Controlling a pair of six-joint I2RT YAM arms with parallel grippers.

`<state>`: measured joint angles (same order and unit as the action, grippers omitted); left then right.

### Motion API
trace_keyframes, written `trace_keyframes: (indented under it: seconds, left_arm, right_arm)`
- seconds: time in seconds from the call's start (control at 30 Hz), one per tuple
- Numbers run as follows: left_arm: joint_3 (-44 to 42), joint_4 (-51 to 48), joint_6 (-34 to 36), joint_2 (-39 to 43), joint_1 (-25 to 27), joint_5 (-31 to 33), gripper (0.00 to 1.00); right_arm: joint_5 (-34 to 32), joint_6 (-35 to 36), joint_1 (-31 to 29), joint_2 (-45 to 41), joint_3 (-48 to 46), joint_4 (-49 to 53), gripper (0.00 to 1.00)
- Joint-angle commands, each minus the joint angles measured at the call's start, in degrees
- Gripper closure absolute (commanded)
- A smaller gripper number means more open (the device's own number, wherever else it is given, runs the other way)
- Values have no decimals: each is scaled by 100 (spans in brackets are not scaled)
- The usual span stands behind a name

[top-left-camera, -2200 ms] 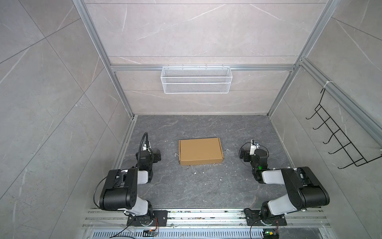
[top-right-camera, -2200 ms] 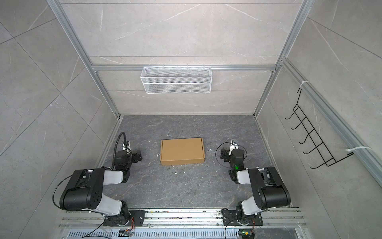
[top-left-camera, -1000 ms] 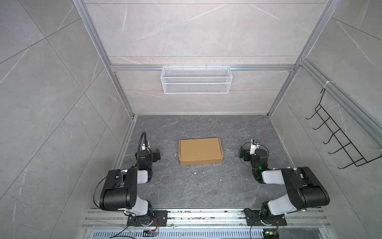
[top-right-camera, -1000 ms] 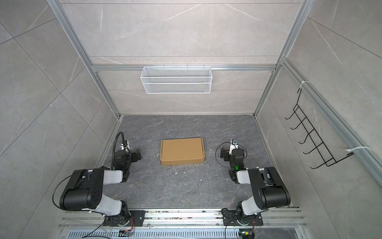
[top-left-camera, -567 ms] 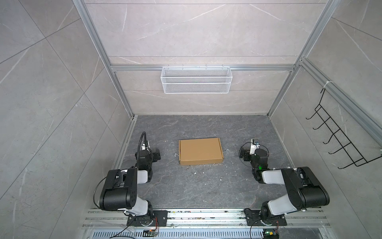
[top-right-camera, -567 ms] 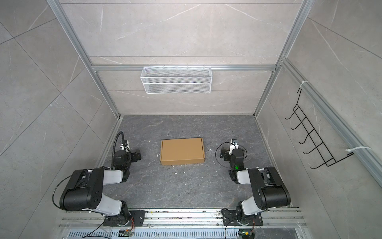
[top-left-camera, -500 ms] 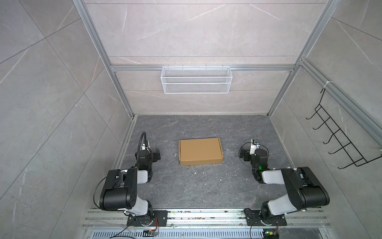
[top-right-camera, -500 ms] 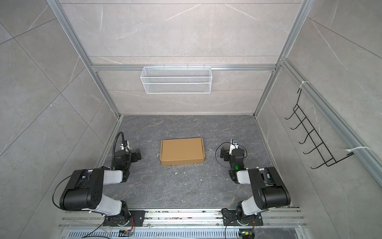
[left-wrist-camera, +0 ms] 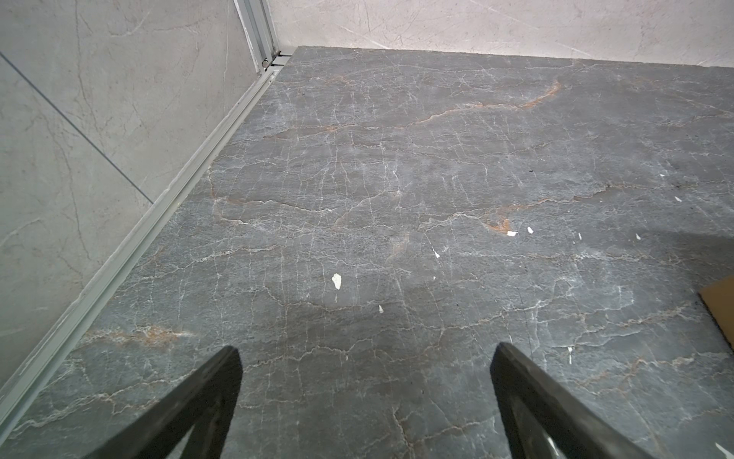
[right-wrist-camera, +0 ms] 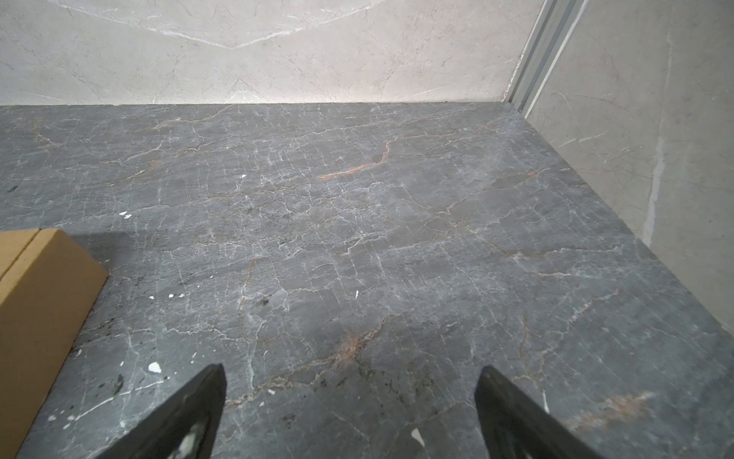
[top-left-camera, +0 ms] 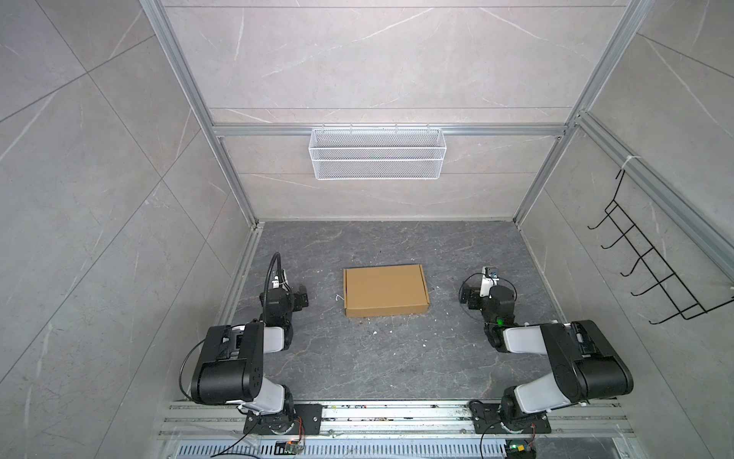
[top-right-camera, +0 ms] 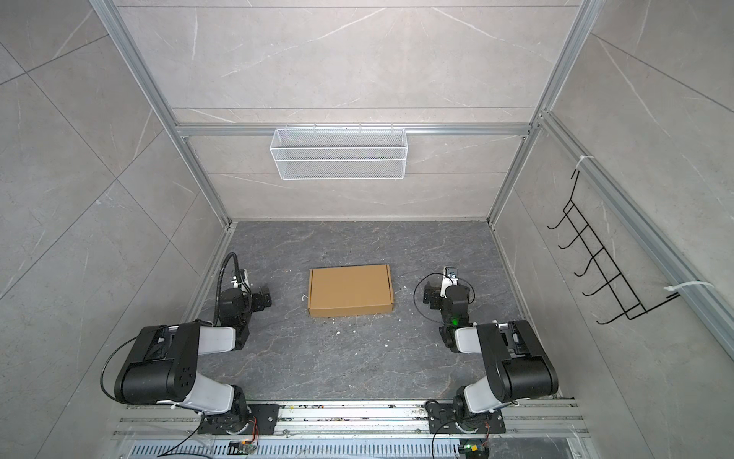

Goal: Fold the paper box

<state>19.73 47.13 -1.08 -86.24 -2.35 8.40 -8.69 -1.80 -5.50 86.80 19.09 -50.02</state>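
The paper box (top-left-camera: 385, 290) (top-right-camera: 350, 290) lies closed and flat in the middle of the dark stone floor, a shallow brown cardboard rectangle. Its side wall (right-wrist-camera: 39, 302) shows in the right wrist view, and only a corner (left-wrist-camera: 721, 302) in the left wrist view. My left gripper (top-left-camera: 284, 296) (left-wrist-camera: 365, 353) rests low, well to the left of the box, open with bare floor between its fingers. My right gripper (top-left-camera: 482, 296) (right-wrist-camera: 351, 371) sits equally far to the right of the box, open and holding nothing. Neither touches the box.
A white wire basket (top-left-camera: 377, 159) hangs on the back wall. A black hook rack (top-left-camera: 655, 278) is on the right wall. Small white scraps (left-wrist-camera: 337, 280) dot the floor. Aluminium rails (top-left-camera: 397, 413) run along the front edge under both arm bases.
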Motion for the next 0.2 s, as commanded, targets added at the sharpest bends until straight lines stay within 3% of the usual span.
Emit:
trace_keyframes:
  seconds: [0.0,0.17]
  left_arm:
    - [56,185,-50,28,-10,-41,0]
    - [56,184,-49,30,-11,-43,0]
  right_arm:
    - [43,76,-30,3,121,-59,1]
    - [217,143,-22,-19,127,-21,1]
